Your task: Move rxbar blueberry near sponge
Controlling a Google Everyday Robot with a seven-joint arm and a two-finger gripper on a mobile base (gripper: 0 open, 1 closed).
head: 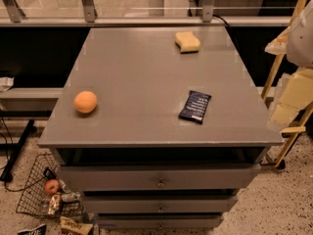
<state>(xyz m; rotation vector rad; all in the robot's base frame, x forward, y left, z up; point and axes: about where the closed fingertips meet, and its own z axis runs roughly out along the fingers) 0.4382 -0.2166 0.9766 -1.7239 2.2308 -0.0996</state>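
One rxbar blueberry [195,106], one sponge [187,41], one orange [85,102], one end effector [292,99] at right.

Grey table [142,72] | on it: orange [85,102], sponge [188,41] (far edge), rxbar blueberry [195,106] | claw [291,102] off right side

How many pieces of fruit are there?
2. A round orange fruit sits on the grey cabinet top, left side; a small red apple lies in the wire basket on the floor. Others may hide there. The gripper hovers beyond the cabinet's right edge.
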